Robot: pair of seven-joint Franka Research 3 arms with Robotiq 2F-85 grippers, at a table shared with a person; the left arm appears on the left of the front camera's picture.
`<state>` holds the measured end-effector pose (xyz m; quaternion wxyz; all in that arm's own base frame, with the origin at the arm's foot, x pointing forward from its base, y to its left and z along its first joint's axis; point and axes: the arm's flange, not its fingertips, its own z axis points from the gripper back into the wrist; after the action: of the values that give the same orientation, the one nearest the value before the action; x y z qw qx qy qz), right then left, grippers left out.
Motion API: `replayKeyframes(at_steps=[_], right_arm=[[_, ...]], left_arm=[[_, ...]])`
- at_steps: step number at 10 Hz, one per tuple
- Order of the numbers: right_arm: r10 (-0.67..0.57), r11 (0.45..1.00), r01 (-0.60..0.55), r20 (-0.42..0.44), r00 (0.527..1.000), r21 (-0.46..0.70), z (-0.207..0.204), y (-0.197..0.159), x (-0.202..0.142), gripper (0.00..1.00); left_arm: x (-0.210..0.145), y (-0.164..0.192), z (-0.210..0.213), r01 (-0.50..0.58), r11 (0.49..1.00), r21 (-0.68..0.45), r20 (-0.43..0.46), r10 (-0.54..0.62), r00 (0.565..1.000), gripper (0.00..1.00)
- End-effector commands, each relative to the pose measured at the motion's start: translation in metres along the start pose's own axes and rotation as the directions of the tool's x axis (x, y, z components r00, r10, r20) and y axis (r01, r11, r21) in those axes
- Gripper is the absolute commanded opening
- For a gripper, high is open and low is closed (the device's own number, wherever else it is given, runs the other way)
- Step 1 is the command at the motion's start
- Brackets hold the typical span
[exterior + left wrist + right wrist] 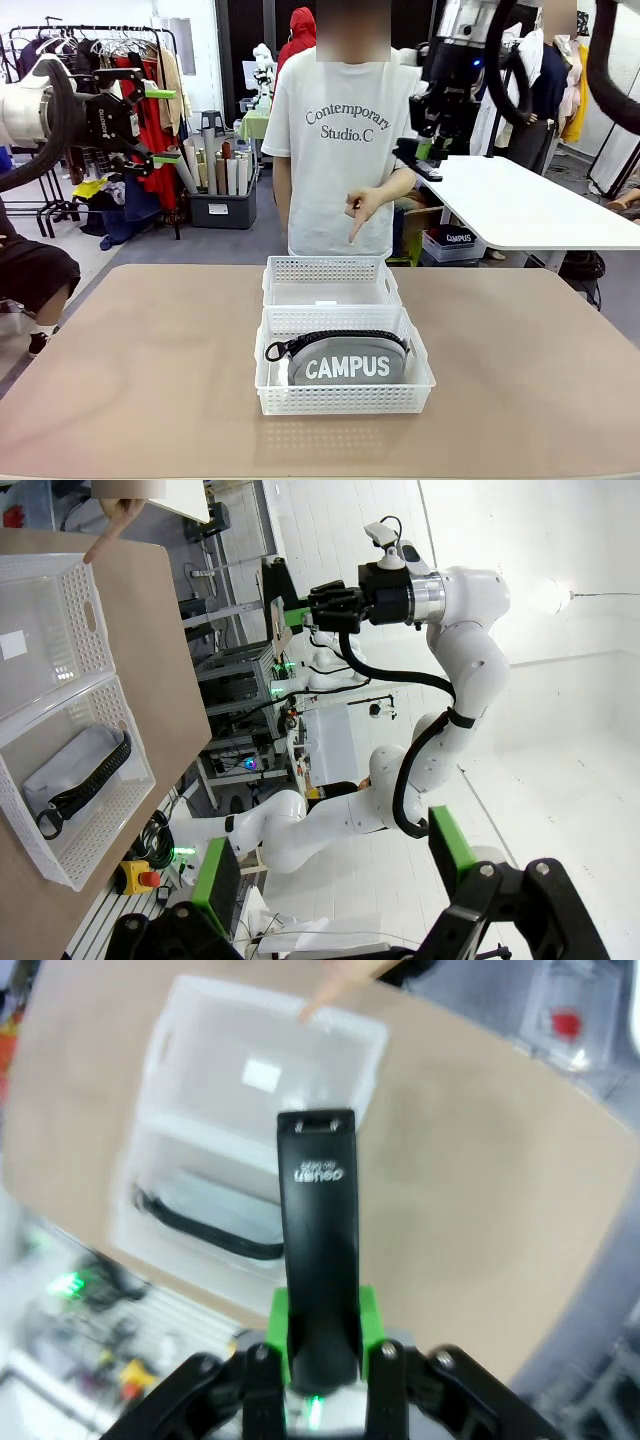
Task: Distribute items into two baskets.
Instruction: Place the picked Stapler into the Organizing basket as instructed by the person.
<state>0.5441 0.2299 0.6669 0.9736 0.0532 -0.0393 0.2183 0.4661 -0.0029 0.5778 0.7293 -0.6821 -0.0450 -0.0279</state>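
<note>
1. The grey pouch (347, 362) with white "CAMPUS" lettering and a black zipper along its top is lying in the near basket (272, 392), one of two matching white lattice-sided baskets sitting touching each other at the middle of the tan table (130, 370).
2. The far basket (283, 272) is holding only a small white label on its clear bottom.
3. The black stapler (319, 1240) is long and slim, with pale print near its tip that is too blurred to read.
4. The right gripper (425, 155) is clamping the stapler between its green pads, high above the table, to the right of the baskets and beyond the far one; in the right wrist view the stapler's tip is pointing up the picture at the baskets' right edge.
5. The left gripper (160, 125) is hanging high at the far left with its fingers spread wide and nothing between them, well apart from both baskets.
6. The person's hand (362, 208) is pointing a finger down toward the far basket from the far side.
7. The stapler's rear end is sitting hidden between the pads, and in the front view it is showing as a dark sliver.
8. In the left wrist view the pouch (75, 777) is lying in plain view inside the near basket.
</note>
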Motion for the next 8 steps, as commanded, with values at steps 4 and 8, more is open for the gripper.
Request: replayKeyframes(at_steps=[4,8], right_arm=[[0.558,0.826,-0.555,-0.001,0.830,-0.103,-0.035,0.076,0.042,0.00],[0.769,0.629,-0.766,-0.032,0.638,-0.132,-0.101,0.113,0.056,0.00]], left_arm=[[0.000,-0.002,0.001,-0.006,1.000,-0.005,-0.006,0.006,1.000,1.00],[0.000,-0.002,0.001,-0.006,1.000,-0.005,-0.006,0.006,1.000,1.00]])
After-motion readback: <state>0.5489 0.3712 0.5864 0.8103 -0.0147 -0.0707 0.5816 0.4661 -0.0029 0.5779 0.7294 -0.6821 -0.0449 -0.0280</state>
